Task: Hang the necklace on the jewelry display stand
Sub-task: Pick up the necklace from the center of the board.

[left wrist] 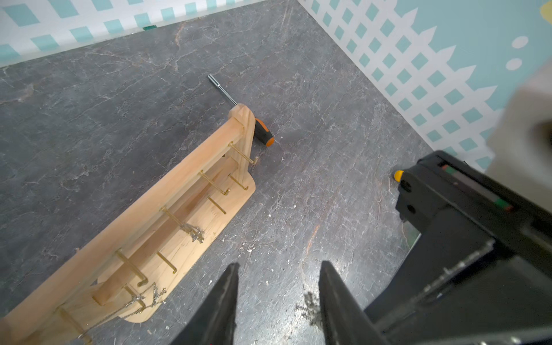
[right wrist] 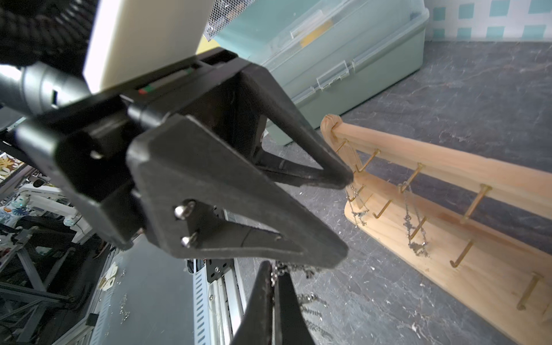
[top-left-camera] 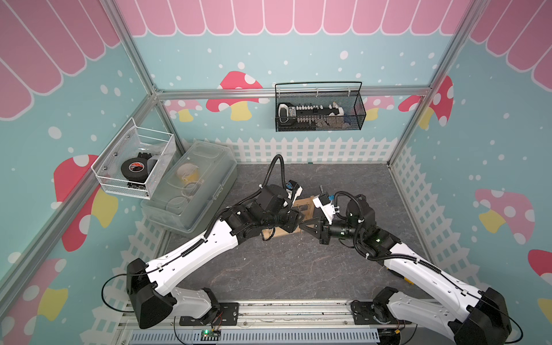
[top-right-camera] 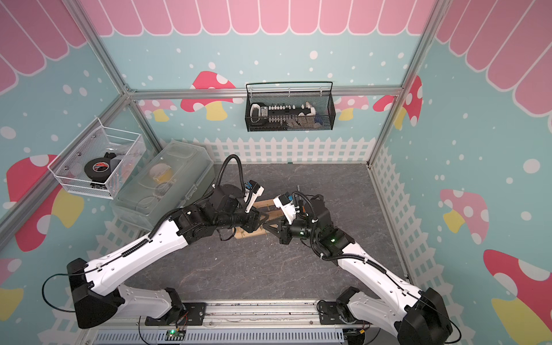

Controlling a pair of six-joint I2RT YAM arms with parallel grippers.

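**Inspection: necklace off the stand, pinched in the right gripper**

Right gripper [right wrist: 274,270]: clenched. Its two fingertips meet on the necklace [right wrist: 309,298], a fine silver chain. A loose length trails below the tips. Whether it touches the grey tabletop [left wrist: 298,89] cannot be told.

Left gripper [left wrist: 279,264]: unclenched. The jaws stand well apart with nothing between them. In the right wrist view it sits just beside the right gripper, and one fingertip is close to the end peg of the jewelry display stand [left wrist: 167,206].

Stand: upright on the tabletop, near the middle of the work area. In both top views the arms hide most of it. Its gold pegs project from the crossbar and from the lower rail.

Necklace position: in front of the stand, beside the base, and on no peg.

Two hung chains [right wrist: 413,227] already drape from pegs near one end of the stand (one reaches down to the wooden base).

Other items: an orange-and-black screwdriver [left wrist: 263,134] lies on the tabletop just behind one upright. A clear plastic box [right wrist: 358,59] sits near the stand's other end, lid shut.
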